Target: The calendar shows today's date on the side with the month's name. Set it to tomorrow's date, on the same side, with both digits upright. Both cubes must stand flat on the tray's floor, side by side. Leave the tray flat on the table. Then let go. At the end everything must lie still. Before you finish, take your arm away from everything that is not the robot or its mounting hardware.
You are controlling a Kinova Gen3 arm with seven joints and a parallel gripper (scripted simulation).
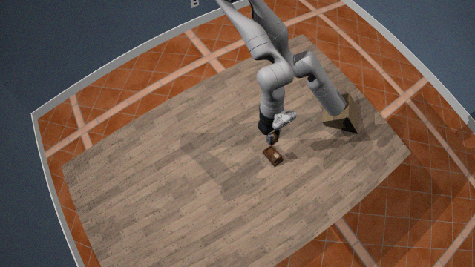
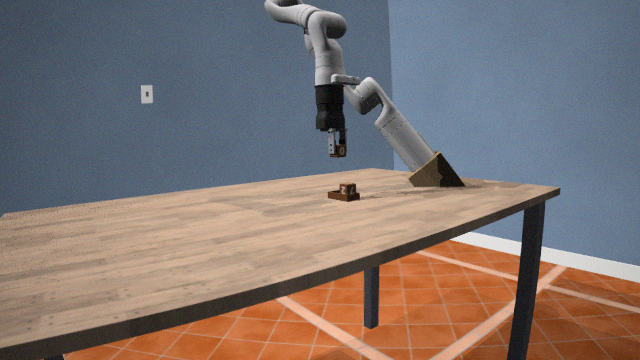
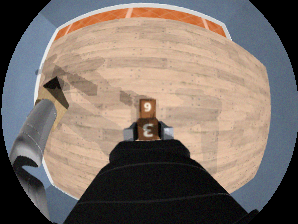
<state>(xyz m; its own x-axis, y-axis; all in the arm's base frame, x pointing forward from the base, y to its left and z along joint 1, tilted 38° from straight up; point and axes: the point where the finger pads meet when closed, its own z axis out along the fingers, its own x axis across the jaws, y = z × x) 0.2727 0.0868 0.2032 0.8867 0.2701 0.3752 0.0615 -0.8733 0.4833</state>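
Observation:
My gripper [image 2: 338, 149] hangs well above the table and is shut on a small brown date cube [image 2: 341, 150]. In the wrist view the held cube [image 3: 147, 129] shows a white 3 on its near face. Below it the dark brown calendar tray [image 2: 344, 195] lies flat on the wooden table with the other cube [image 2: 347, 189] standing in it. From above, the tray [image 1: 272, 152] holds that cube at its near end and the far slot is free. In the wrist view the tray cube [image 3: 147, 106] shows a digit like a 9 or 6.
The arm's tan wedge base [image 2: 436, 172] stands at the far right of the table, with the lower arm link [image 2: 400, 131] slanting up from it. A wall plate [image 2: 146, 93] is on the back wall.

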